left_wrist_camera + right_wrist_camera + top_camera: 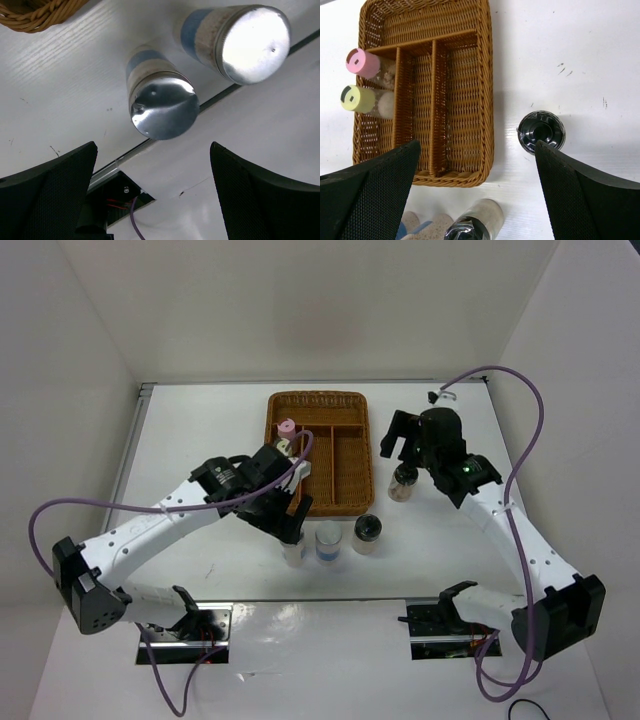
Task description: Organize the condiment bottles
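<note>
Open and empty: left tool [153,149], right tool [477,146]. Silver-lidded jar [162,107] beneath left tool judged light, rigid, slick; grip body below lid.

Between the left fingers [50,190], just ahead of their tips, stands the end jar [160,105] of a row of three on the worktop [75,75]. The middle jar [240,42] stands beyond it, toward the right finger, and the third jar [367,534] closes the row. The tray [487,75] lies behind the row.

Ahead of the right fingers [590,195], nearer the right one, a lone jar [541,131] stands near the tray's wall, not touching it. A first jar [364,64] and a second jar [359,99] sit in the tray's outermost long compartment, out past the left finger.
</note>
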